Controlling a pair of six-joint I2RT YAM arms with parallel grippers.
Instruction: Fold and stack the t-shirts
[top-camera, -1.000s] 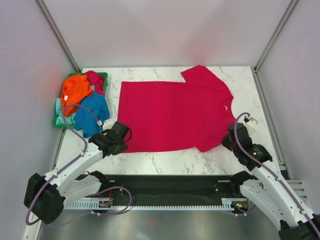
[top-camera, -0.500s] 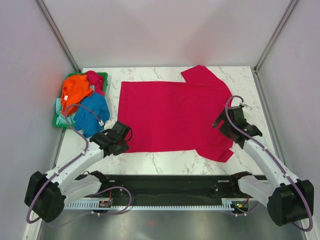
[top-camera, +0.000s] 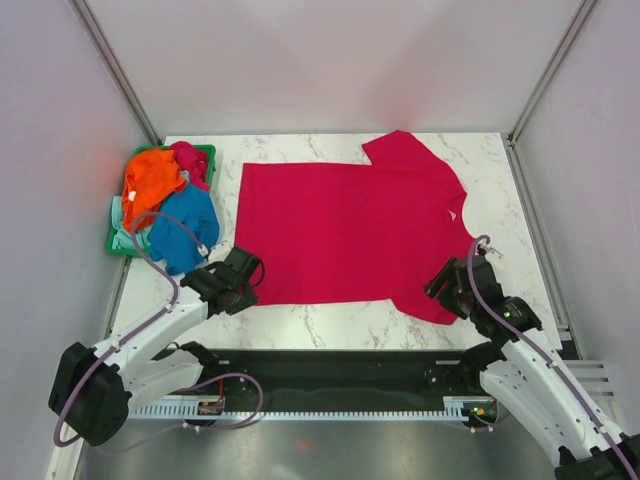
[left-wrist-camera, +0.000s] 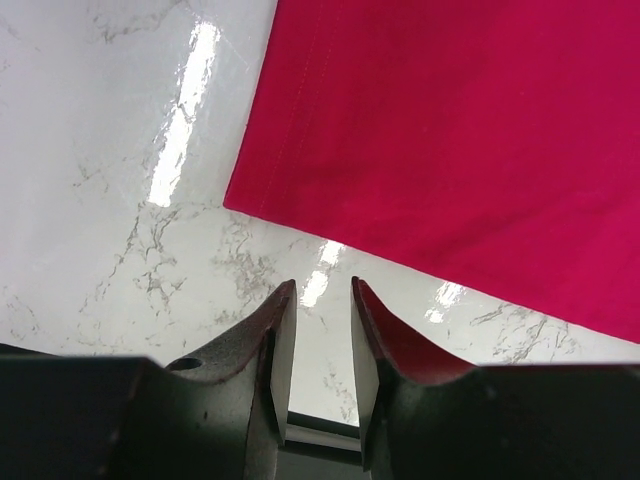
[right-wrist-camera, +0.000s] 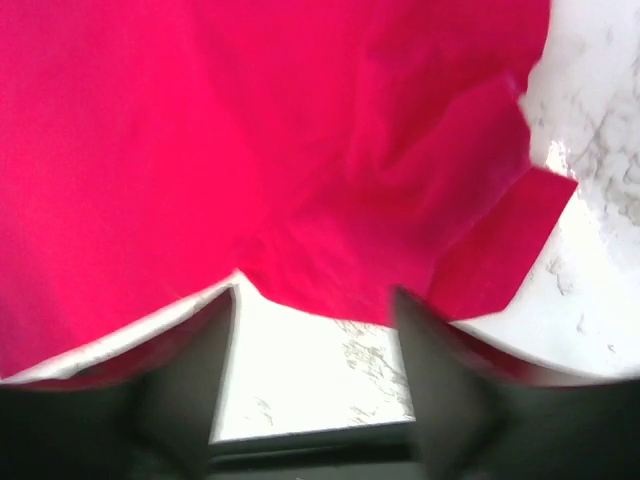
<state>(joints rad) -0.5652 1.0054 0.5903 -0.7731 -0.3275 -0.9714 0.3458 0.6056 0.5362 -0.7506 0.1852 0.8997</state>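
A magenta-red t-shirt (top-camera: 350, 225) lies spread flat on the marble table, collar to the right. My left gripper (top-camera: 248, 272) hovers just off its near left corner (left-wrist-camera: 243, 203); its jaws (left-wrist-camera: 318, 292) stand a narrow gap apart with only bare marble between them. At the near right sleeve (top-camera: 435, 305) my right gripper (top-camera: 443, 287) is wide open, the sleeve edge (right-wrist-camera: 330, 290) lying just ahead of its blurred fingers (right-wrist-camera: 315, 300). The orange (top-camera: 152, 180), blue (top-camera: 185, 228) and pale mint (top-camera: 120, 218) t-shirts are heaped at the left.
The heap sits in and spills over a green plastic basket (top-camera: 207, 152) at the table's left edge, with another dark red cloth (top-camera: 190, 160) on it. Grey walls and metal posts close the table in. A black rail (top-camera: 340, 375) runs along the near edge.
The right gripper opened, swung over the shirt's right side, then drew back toward the near edge. The near right sleeve now lies lower and flatter. The left arm barely moved.
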